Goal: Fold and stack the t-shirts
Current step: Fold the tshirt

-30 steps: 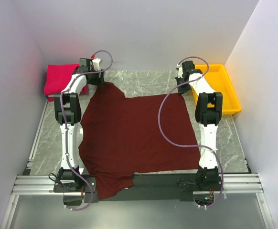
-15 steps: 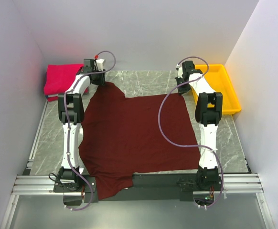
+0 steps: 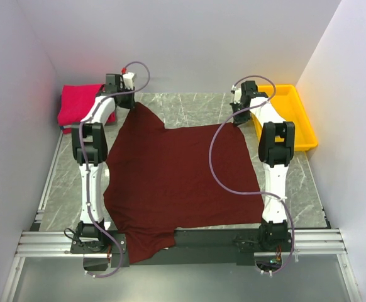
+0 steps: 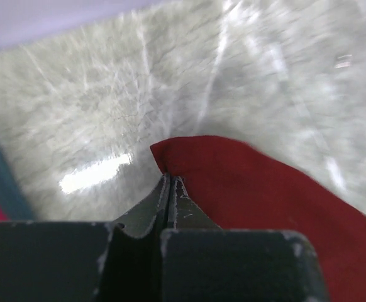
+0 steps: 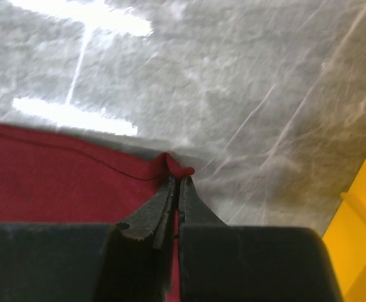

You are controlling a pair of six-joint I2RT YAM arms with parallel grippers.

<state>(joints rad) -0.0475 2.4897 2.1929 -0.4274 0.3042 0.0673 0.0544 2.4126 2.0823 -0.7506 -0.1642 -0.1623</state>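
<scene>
The dark maroon t-shirt (image 3: 177,176) lies spread flat over the middle of the table, its near hem hanging over the front rail. My left gripper (image 3: 130,100) is at the shirt's far left corner; in the left wrist view the jaws (image 4: 168,180) are shut on the tip of that maroon cloth (image 4: 265,189). At the far right corner my right gripper (image 3: 240,117) is shut too, and a small fold of the shirt (image 5: 63,170) bunches at its fingertips (image 5: 178,180). The bright pinkish-red t-shirt (image 3: 79,104) lies folded at the back left.
A yellow plastic tray (image 3: 296,116) stands at the back right, just beyond the right gripper, and its edge (image 5: 365,214) shows in the right wrist view. White walls close in the table on three sides. A metal rail (image 3: 183,242) runs along the front.
My left gripper has closed on the far left corner of the maroon shirt, and that corner has been drawn slightly toward the back. The right arm has not moved.
</scene>
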